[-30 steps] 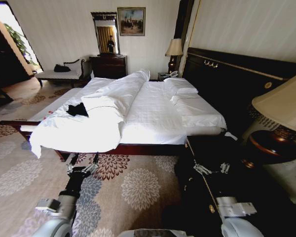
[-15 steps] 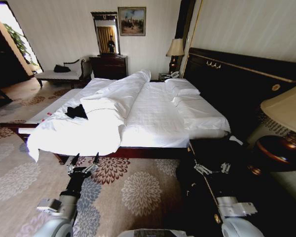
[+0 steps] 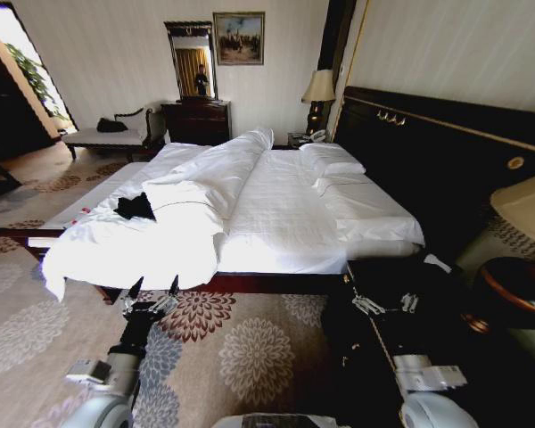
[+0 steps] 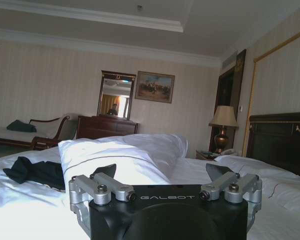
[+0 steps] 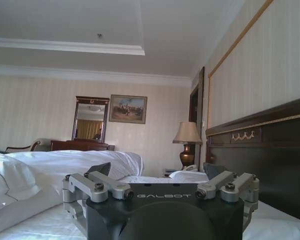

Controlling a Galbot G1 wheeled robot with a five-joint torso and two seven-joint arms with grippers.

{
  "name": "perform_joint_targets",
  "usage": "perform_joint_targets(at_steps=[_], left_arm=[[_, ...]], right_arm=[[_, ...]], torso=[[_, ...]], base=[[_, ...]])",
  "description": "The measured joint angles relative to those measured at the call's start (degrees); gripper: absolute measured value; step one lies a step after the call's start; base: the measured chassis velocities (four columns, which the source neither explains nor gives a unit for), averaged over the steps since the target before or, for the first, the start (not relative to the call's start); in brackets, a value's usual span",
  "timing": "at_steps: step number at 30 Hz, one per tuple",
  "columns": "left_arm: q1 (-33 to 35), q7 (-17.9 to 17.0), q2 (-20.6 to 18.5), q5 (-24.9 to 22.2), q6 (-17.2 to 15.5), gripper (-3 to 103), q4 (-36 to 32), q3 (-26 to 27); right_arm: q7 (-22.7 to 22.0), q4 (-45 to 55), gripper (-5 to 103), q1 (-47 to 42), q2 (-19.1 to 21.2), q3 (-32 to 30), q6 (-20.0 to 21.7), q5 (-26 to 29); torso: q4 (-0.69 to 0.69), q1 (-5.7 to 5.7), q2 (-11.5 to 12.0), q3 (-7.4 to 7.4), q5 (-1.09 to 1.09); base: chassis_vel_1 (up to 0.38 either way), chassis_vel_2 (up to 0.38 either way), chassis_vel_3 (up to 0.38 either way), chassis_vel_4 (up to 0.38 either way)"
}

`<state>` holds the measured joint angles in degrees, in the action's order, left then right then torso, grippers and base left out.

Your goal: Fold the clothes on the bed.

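Observation:
The clothes (image 3: 135,207), a crumpled black heap, lie on the white bed (image 3: 285,214) near its foot on the left side, beside a bunched duvet. My left gripper (image 3: 152,290) hovers open over the carpet just short of the bed's near edge, below the clothes. My right gripper (image 3: 383,303) is open too, held over the dark nightstand area at the bed's near right. The left wrist view looks past the open left gripper (image 4: 161,172) at the clothes (image 4: 35,171) on the sheet. The right wrist view looks past the open right gripper (image 5: 156,170) along the bed (image 5: 40,165) toward the headboard.
A dark nightstand (image 3: 383,272) and a lamp (image 3: 526,205) stand close on the right. A pale bench (image 3: 36,239) sits at the bed's foot. A chaise lounge (image 3: 107,134) and a dresser with a mirror (image 3: 196,116) line the far wall. Floral carpet (image 3: 241,339) lies in front.
The whole head view has shifted: the bed looks slightly nearer and the lamp has slid toward the right edge, so the camera moved. Both arms keep their pose and the clothes lie as before.

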<state>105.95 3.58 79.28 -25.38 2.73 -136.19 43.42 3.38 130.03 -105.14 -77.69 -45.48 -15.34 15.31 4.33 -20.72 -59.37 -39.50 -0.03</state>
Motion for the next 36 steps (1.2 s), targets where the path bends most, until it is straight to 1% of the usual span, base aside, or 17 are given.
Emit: perform_joint_targets(at_steps=[36], left_arm=[[0.3,-0.1,0.1,0.0,0.5,100,0.2,0.2]], right_arm=[[0.1,-0.5,100,0.8,0.0,-0.2,0.1,0.6]], torso=[[0.00,-0.01,0.0,0.00,0.00]], base=[[-0.105,0.101,0.104,-0.102]])
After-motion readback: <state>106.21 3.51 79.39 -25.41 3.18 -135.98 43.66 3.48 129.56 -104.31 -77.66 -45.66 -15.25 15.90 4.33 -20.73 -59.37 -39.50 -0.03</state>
